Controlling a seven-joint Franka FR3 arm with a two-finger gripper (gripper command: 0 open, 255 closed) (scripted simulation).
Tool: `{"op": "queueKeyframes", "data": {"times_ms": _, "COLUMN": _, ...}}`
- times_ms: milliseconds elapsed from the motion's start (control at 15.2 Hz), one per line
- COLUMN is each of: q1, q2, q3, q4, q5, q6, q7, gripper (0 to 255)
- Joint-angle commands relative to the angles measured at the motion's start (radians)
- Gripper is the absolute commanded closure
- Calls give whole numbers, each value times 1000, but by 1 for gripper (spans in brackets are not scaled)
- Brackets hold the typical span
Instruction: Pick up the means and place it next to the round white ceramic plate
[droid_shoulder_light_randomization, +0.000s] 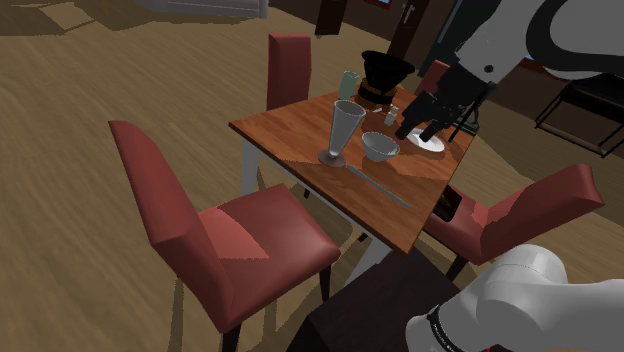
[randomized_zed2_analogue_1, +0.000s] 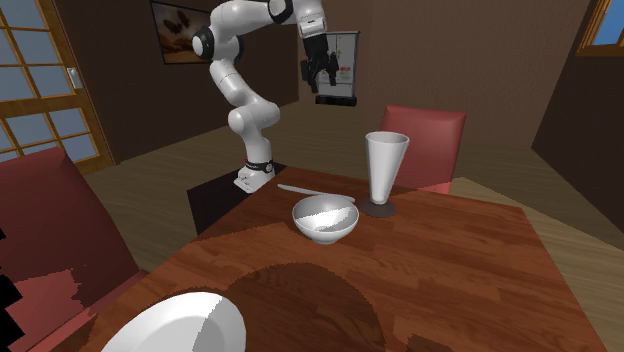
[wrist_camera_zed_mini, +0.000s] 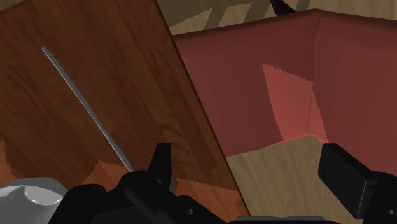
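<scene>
Slender grey utensil (droid_shoulder_light_randomization: 378, 187) is lying flat near the wooden table's (droid_shoulder_light_randomization: 290, 130) edge, apart from the white plate (droid_shoulder_light_randomization: 432, 146), while the gripper (droid_shoulder_light_randomization: 418, 130) is hovering above, fingers spread wide and empty, seemingly readying to straddle its thin shaft.

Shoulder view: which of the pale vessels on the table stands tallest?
The cone-shaped glass on the dark round base; it rises well above the low bowl and the flat plate.

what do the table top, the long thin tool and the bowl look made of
table top: wood, reddish-brown with visible grain. long thin tool: likely metal, grey with a pale sheen. bowl: plain white, smooth, glossy; perhaps ceramic, uncertain.
</scene>
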Motion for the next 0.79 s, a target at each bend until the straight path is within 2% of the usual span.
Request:
{"op": "queueKeyframes", "data": {"times_ms": 0, "q1": 0, "q2": 0, "q3": 0, "q4": 0, "q5": 0, "q6": 0, "q7": 0, "gripper": 0}}
{"op": "queueKeyframes", "data": {"times_ms": 396, "q1": -1, "q2": 51, "q3": -89, "q4": -120, "q5": -63, "q6": 150, "q7": -175, "gripper": 0}}
{"op": "queueKeyframes", "data": {"times_ms": 726, "q1": -1, "q2": 141, "q3": -170, "q4": -181, "q5": -111, "q6": 288, "q7": -320, "gripper": 0}}
